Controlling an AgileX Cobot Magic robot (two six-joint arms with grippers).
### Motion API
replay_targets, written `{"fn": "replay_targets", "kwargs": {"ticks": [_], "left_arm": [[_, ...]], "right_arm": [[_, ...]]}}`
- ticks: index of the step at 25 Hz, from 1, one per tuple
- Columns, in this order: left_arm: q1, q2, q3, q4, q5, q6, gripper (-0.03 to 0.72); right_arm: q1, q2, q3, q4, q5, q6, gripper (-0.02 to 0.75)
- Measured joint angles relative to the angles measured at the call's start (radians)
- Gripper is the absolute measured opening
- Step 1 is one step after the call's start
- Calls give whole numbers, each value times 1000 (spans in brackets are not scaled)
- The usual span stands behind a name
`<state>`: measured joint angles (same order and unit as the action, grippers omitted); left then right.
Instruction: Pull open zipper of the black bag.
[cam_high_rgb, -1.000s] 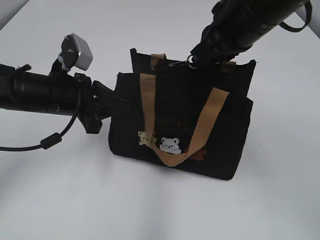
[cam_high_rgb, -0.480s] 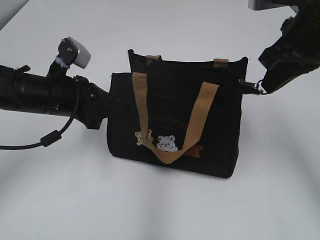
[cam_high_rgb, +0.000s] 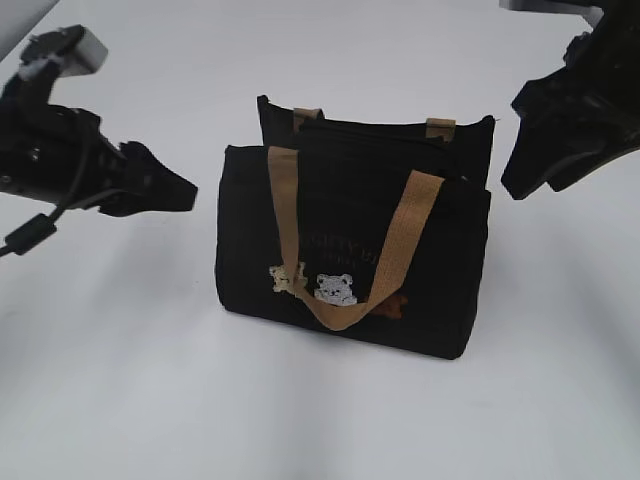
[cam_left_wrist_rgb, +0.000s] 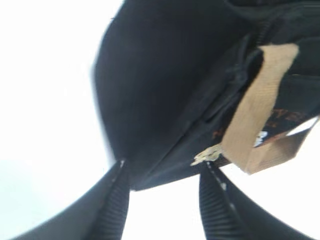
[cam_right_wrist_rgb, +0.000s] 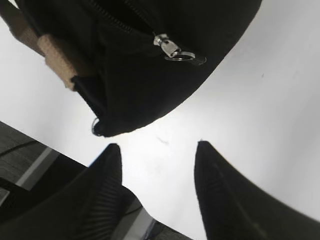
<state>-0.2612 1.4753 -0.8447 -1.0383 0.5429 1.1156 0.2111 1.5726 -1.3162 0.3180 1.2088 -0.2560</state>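
Release stage: left gripper (cam_left_wrist_rgb: 162, 175) and right gripper (cam_right_wrist_rgb: 157, 165) stand clear of the black bag (cam_high_rgb: 350, 250), jaws spread, empty. The zipper (cam_right_wrist_rgb: 172, 50) pull lies at the bag's right end, so the opening looks complete; next, only withdrawal.

Both arms are matte black, the left arm (cam_high_rgb: 60, 160) carrying a small silver-grey camera box (cam_high_rgb: 70, 48) and a looping black cable (cam_high_rgb: 35, 232). The grippers' fingers (cam_left_wrist_rgb: 112, 210) are black with fine ribbed inner pads
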Motion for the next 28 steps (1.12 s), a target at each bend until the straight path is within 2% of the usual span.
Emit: {"fn": "replay_targets", "kwargs": {"ticks": [3, 7, 11, 14, 18, 23, 28], "left_arm": [[0, -126, 27, 222, -24, -270, 314], [0, -332, 87, 450, 16, -540, 308], [0, -563, 132, 646, 153, -761, 307], [0, -773, 149, 796, 283, -870, 307], [0, -993, 201, 896, 407, -931, 307], [0, -1217, 289, 914, 487, -944, 306], [0, -1376, 316, 922, 520, -947, 292]], "right_arm": [[0, -94, 79, 0, 0, 58, 355], [0, -328, 288, -52, 1, 78, 331], [0, -627, 529, -156, 5, 104, 326], [0, -884, 666, -194, 13, 109, 326], [0, -1159, 771, -204, 17, 109, 323], [0, -1398, 789, -206, 13, 86, 323], [0, -1510, 794, -206, -5, 62, 321]]}}
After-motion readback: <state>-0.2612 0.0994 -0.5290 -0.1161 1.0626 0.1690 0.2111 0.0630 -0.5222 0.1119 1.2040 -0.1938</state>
